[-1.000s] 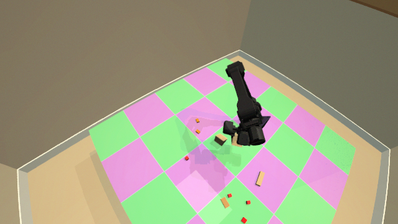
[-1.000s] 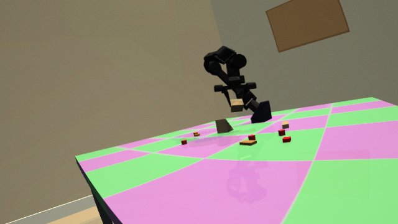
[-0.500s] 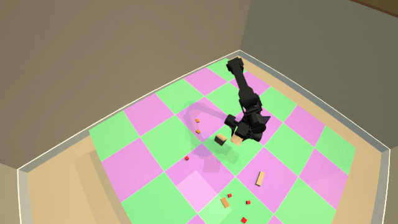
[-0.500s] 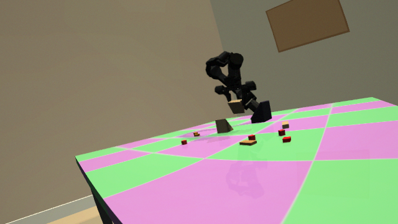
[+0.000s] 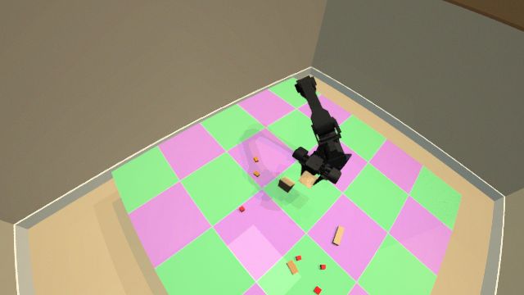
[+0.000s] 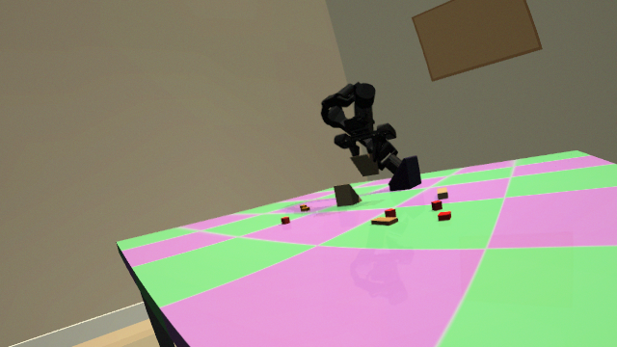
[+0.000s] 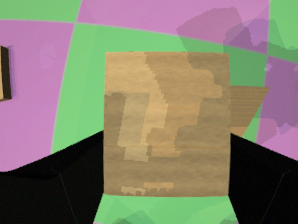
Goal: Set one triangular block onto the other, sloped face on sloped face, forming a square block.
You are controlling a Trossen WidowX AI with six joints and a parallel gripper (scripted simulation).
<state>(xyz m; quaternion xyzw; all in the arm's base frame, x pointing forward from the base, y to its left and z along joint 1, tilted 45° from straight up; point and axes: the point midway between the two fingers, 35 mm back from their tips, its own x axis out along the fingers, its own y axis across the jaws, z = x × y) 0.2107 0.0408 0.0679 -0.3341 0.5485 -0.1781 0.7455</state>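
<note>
My gripper (image 5: pixel 309 176) (image 6: pixel 364 157) (image 7: pixel 164 135) is shut on one wooden triangular block (image 5: pixel 307 180) (image 6: pixel 365 166) (image 7: pixel 166 95), held well above the table and tilted in the exterior view. A broad, square-looking face of it fills the middle of the wrist view. The other triangular block (image 5: pixel 286 185) (image 6: pixel 344 195) (image 7: pixel 248 102) rests on the table, its slope falling to the right in the exterior view. It lies to the side of the held block and apart from it; the held block partly hides it in the wrist view.
A pale wooden bar (image 5: pixel 338 235) (image 6: pixel 442 194) (image 7: pixel 4 75) and a flat tan piece (image 5: pixel 292 267) (image 6: pixel 385 221) lie apart. Several small red pieces (image 5: pixel 241 209) (image 6: pixel 285 220) are scattered about. Two small orange pieces (image 5: pixel 256 159) (image 6: pixel 305 207) lie near the resting block. The arm's base (image 6: pixel 407 174) stands behind.
</note>
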